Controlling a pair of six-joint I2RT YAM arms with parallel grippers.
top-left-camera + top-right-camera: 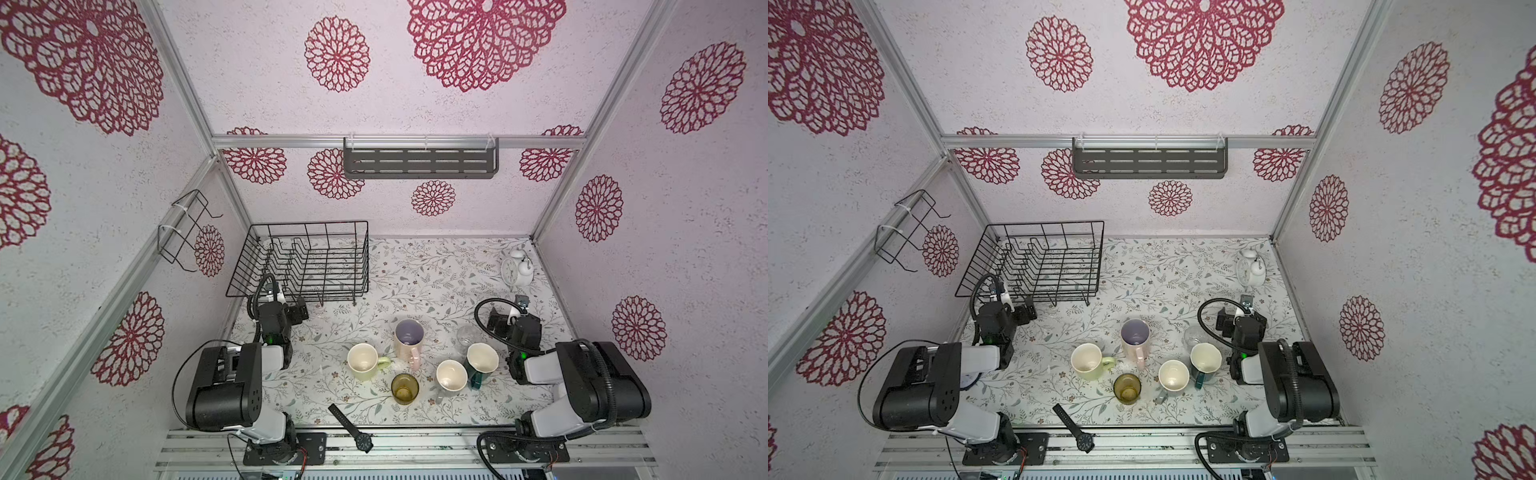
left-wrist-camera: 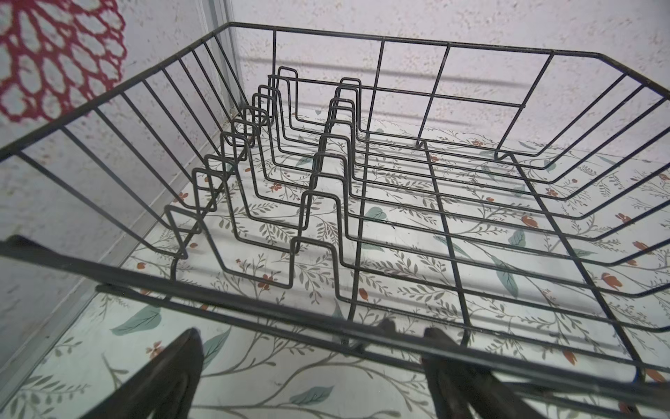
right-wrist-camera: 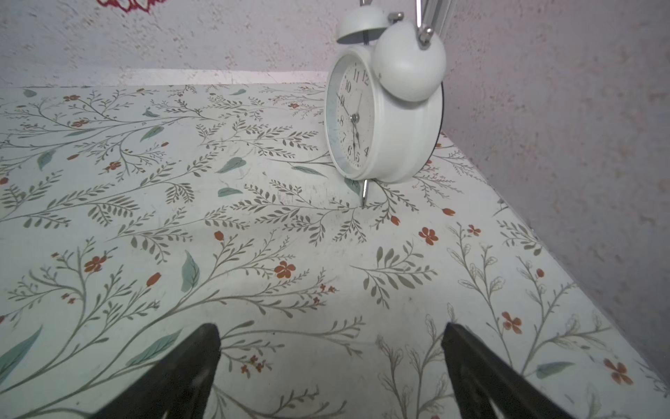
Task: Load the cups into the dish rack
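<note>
White clock [image 3: 389, 123] dial close-up, cups [image 1: 409, 338] only overhead

Black hour numerals are printed on the white face of the alarm clock [image 3: 384, 116]. In the right wrist view 10, 11, 12 and 4 read clearly, the remaining numerals only partly. In both top views the face is too small to read.

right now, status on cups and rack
Left gripper open, by rack; right gripper open. Six cups on table, none racked. Path clear.
</note>
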